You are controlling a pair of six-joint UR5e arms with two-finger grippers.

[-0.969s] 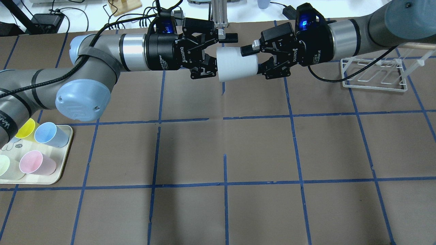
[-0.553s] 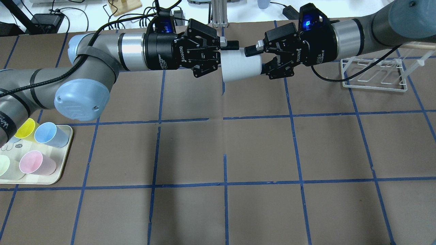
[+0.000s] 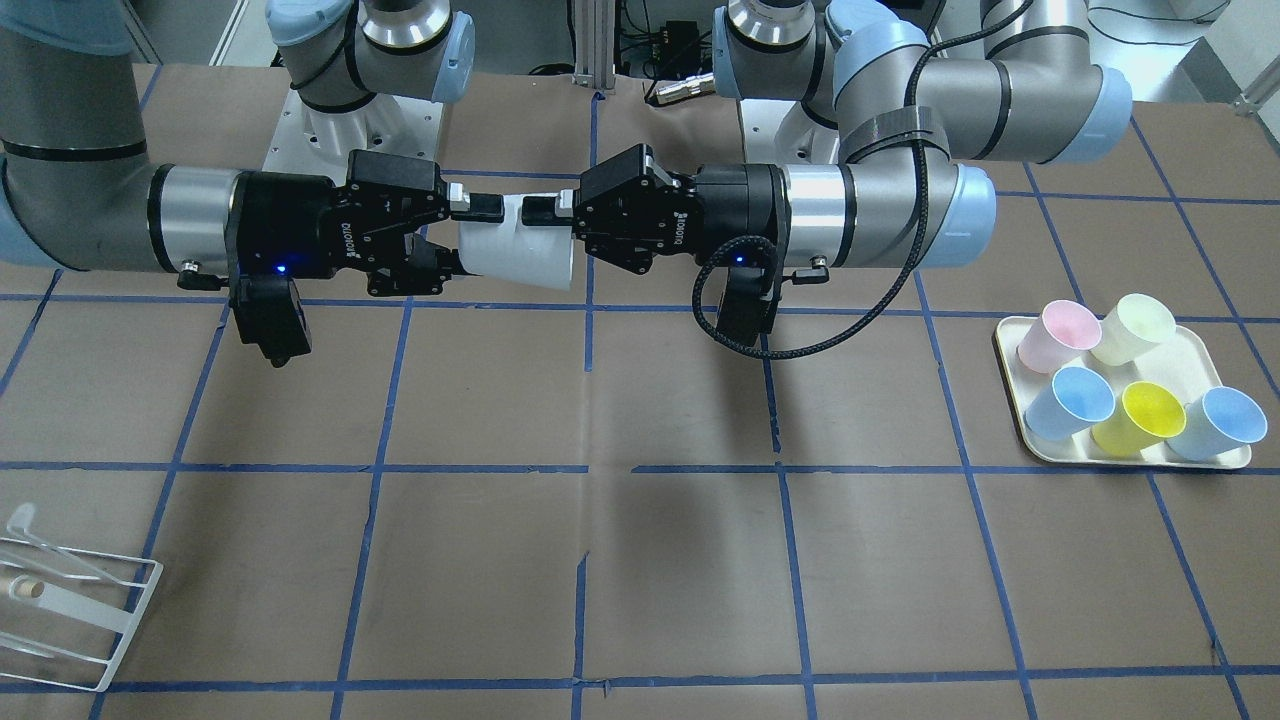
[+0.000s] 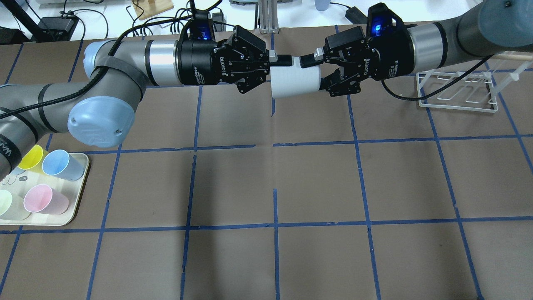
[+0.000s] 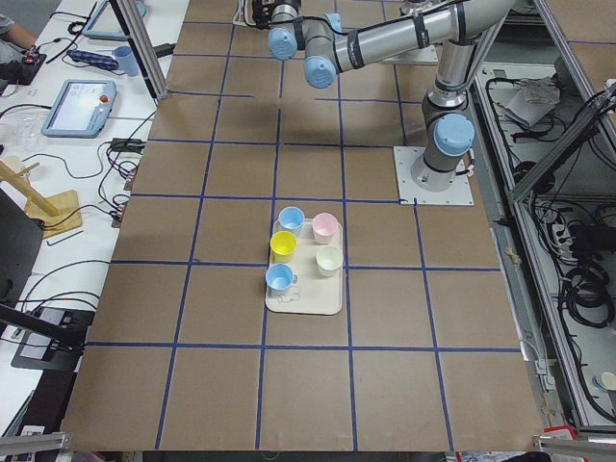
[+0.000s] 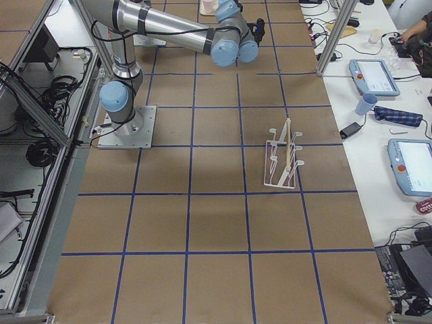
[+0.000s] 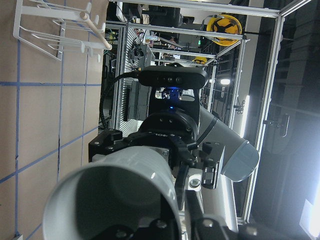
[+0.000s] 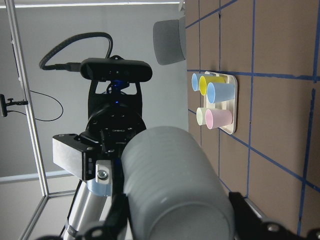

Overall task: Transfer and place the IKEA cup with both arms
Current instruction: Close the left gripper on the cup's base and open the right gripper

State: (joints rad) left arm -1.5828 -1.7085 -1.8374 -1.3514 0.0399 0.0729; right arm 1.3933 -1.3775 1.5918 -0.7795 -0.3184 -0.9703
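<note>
The IKEA cup (image 4: 295, 81), a pale grey-white tumbler, hangs on its side above the far middle of the table between both grippers, also seen as the IKEA cup (image 3: 515, 250). Its open mouth faces my left wrist camera (image 7: 115, 200) and its base faces the right one (image 8: 175, 185). My left gripper (image 4: 278, 66) is shut on the wall of the cup's rim at its upper edge. My right gripper (image 4: 315, 75) holds the narrow base end. In the front-facing view the left gripper (image 3: 545, 215) is on the view's right and the right gripper (image 3: 468, 238) on its left.
A cream tray (image 4: 79, 196) near my left holds several coloured cups: pink (image 4: 43, 200), light blue (image 4: 62, 164), yellow (image 4: 31, 158) and pale green. A white wire rack (image 4: 458, 91) stands at the far right. Cables and equipment lie beyond the table's back edge.
The left gripper's fingers, spread wide a second ago, have closed onto the cup's rim. Both grippers and the cup have barely moved.
</note>
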